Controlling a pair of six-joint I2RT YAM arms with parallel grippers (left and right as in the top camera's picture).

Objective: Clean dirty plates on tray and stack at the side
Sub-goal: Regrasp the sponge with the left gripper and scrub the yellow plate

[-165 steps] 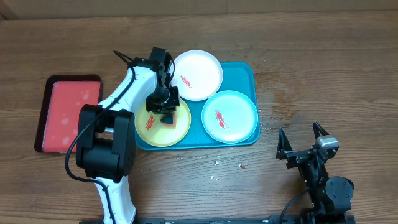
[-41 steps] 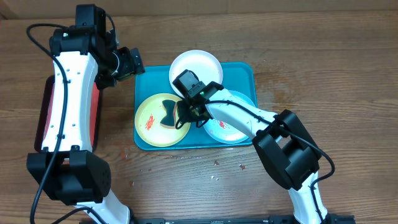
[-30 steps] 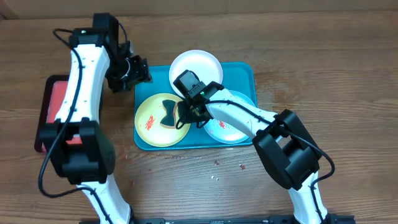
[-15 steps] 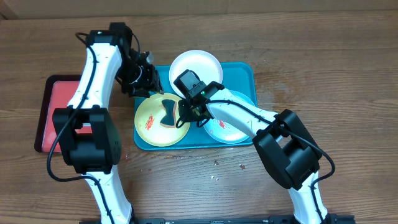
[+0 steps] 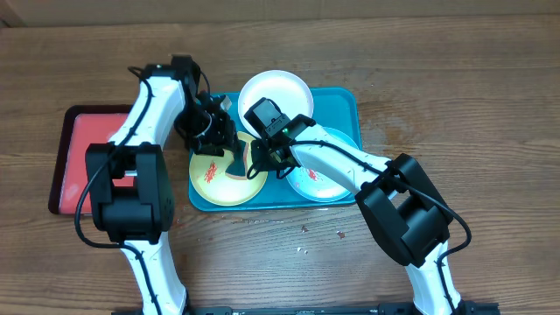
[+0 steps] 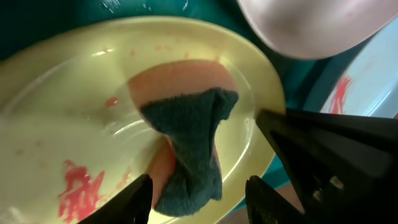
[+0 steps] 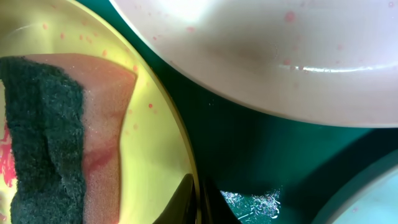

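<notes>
Zero plates stacked: white plate (image 5: 280,92), yellow-green plate (image 5: 219,185) and aqua plate (image 5: 319,189) all sit on the teal tray (image 5: 346,101). I see my left end effector (image 6: 196,199) spread over the sponge (image 6: 193,143) on the smeared yellow-green plate, and my right end effector (image 7: 196,202) pinching its rim.

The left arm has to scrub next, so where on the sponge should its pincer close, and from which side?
Probably best to come straight down from above and close across the sponge's narrow middle, on its two long side faces. It lies on the yellow plate with its dark scouring layer buckled upward, so only the sides offer parallel faces. The open left pincer straddles it.
</notes>
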